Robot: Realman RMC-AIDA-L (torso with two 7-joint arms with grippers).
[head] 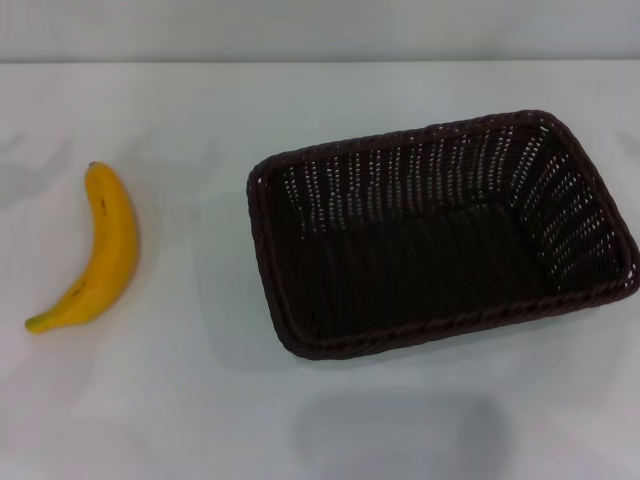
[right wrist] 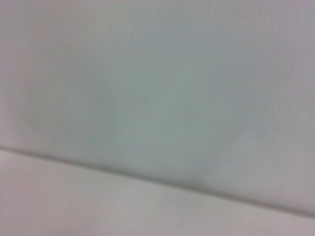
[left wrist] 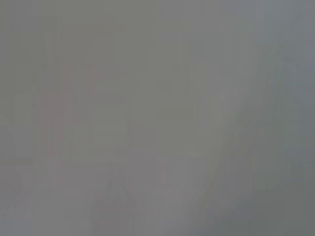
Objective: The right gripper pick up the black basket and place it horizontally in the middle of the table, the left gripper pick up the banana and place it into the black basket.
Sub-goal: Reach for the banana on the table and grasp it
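Observation:
The black basket (head: 440, 235) lies on the white table (head: 180, 400), right of the middle, its long side running roughly left to right and slightly turned. It is empty. The yellow banana (head: 100, 250) lies on the table at the left, well apart from the basket, its dark tip toward the back and its stem end toward the front left. Neither gripper shows in the head view. The left wrist view shows only a plain grey surface. The right wrist view shows a pale surface with an edge line across it.
The table's far edge (head: 320, 62) runs along the back of the head view.

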